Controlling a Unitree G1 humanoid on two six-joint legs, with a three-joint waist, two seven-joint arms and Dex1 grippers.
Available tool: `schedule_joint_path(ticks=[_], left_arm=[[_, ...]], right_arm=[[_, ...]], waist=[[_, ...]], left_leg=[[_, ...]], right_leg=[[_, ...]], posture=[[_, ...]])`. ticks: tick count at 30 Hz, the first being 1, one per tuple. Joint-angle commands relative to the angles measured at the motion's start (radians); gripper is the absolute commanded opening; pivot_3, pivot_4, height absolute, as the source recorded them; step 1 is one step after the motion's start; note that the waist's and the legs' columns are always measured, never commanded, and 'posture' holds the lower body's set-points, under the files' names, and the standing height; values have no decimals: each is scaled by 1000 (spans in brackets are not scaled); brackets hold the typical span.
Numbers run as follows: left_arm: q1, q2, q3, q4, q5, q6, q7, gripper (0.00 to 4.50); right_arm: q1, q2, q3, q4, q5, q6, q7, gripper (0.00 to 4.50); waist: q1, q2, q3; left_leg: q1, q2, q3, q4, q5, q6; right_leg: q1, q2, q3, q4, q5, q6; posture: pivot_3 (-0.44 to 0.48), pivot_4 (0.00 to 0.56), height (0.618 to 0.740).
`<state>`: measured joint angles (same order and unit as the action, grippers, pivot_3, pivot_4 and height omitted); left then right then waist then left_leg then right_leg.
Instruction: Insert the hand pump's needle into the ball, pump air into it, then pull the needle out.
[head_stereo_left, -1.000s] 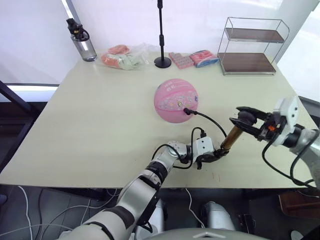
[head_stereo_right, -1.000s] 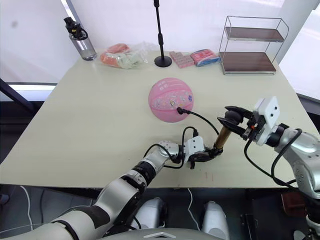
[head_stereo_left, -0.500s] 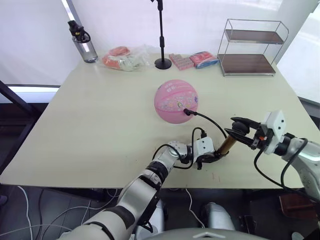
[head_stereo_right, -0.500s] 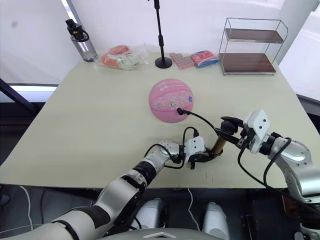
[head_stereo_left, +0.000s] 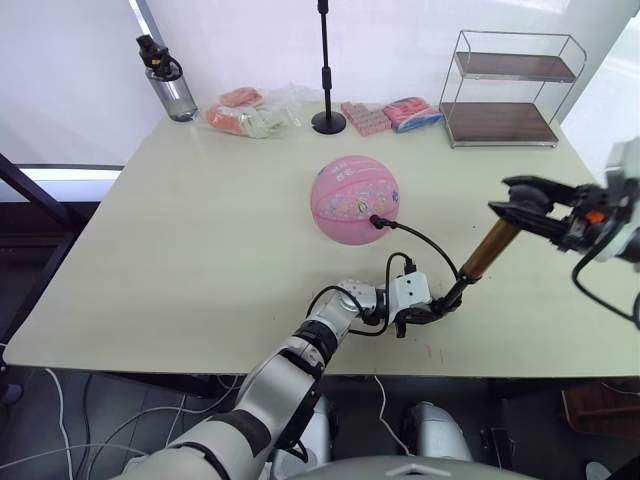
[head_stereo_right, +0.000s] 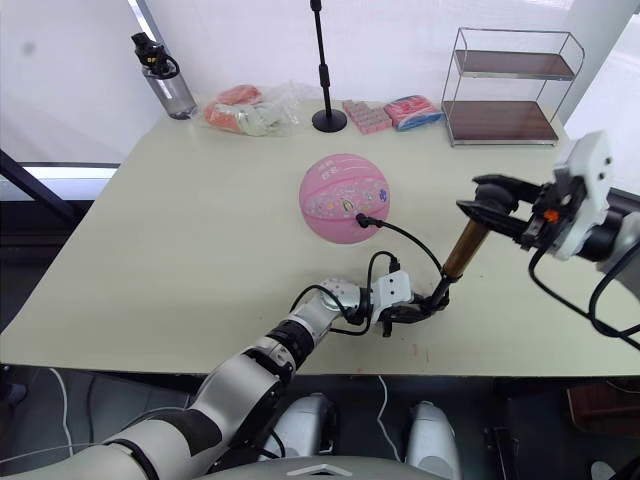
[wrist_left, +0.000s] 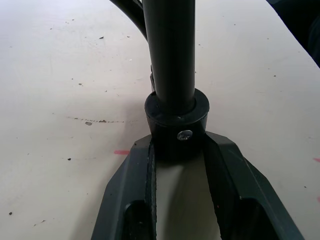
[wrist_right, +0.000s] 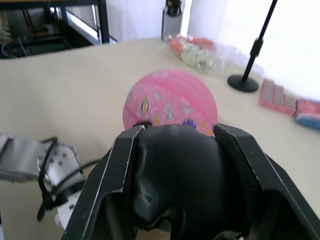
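Here the ball (head_stereo_left: 354, 199), round and pink, sits near the middle of the pale surface (head_stereo_left: 200, 240). The needle (head_stereo_left: 374, 221) is pushed into the side of the ball facing the robot, and the thin black hose (head_stereo_left: 425, 240) curves from it down to the foot of the hand pump (head_stereo_left: 478, 256). The pump stands tilted, its gold tube leaning up toward the robot's right.

The left end effector (head_stereo_right: 412, 312) lies low on the surface near the front edge, its two black fingers (wrist_left: 235, 165) pressed against the pump's black base collar. The right end effector (head_stereo_left: 524, 205) is raised above the surface, its fingers (wrist_right: 110, 175) closed around the pump's black handle (wrist_right: 175, 175).

Along the far edge stand a water bottle (head_stereo_left: 167, 84), a microphone stand (head_stereo_left: 326, 70), some pink packets (head_stereo_left: 388, 116) and a wire shelf (head_stereo_left: 507, 90).
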<state>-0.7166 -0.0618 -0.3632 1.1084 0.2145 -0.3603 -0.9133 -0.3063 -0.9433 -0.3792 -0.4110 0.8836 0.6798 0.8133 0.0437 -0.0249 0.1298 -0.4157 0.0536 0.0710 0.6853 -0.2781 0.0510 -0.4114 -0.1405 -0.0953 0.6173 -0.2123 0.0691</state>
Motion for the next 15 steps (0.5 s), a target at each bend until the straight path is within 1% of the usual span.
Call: schedule_joint_path(ticks=[1,5,7,11,13,15], left_arm=[[65,35,-59,108,76,69,-6,1033],[66,38,-59,108,77,67,-8,1033],[67,38,-60,108,77,67,-9,1033],[67,38,-61,107,77,66,-8,1033],[68,38,-61,106,77,66,-8,1033],[69,38,-61,105,77,67,-8,1033]], right_arm=[[-81,-48,-120,-32,56,12,-40,1786],[-134,-64,-133,-30,91,40,-68,1786],[-136,-61,-128,-37,94,48,-74,1786],[-33,-24,-59,-79,9,21,-56,1786],[33,19,13,-89,-57,-19,-59,1786],[80,70,65,-79,-102,-61,-61,1786]], waist=[[0,-1,1],[0,-1,2],[0,0,3],[0,-1,3],[-1,-4,1],[-5,-10,-3]], left_leg=[[0,0,0,0,0,0],[0,0,0,0,0,0],[-1,0,0,0,0,0],[-1,0,0,0,0,0],[0,-1,0,0,0,0],[1,0,0,0,0,0]], right_leg=[[0,0,0,0,0,0],[0,0,0,0,0,0],[0,0,0,0,0,0],[0,0,0,0,1,-1],[0,0,0,0,0,0],[1,1,0,0,-2,3]], posture=[[0,150,731],[0,150,731],[0,150,731],[0,150,731],[0,150,731],[0,150,731]])
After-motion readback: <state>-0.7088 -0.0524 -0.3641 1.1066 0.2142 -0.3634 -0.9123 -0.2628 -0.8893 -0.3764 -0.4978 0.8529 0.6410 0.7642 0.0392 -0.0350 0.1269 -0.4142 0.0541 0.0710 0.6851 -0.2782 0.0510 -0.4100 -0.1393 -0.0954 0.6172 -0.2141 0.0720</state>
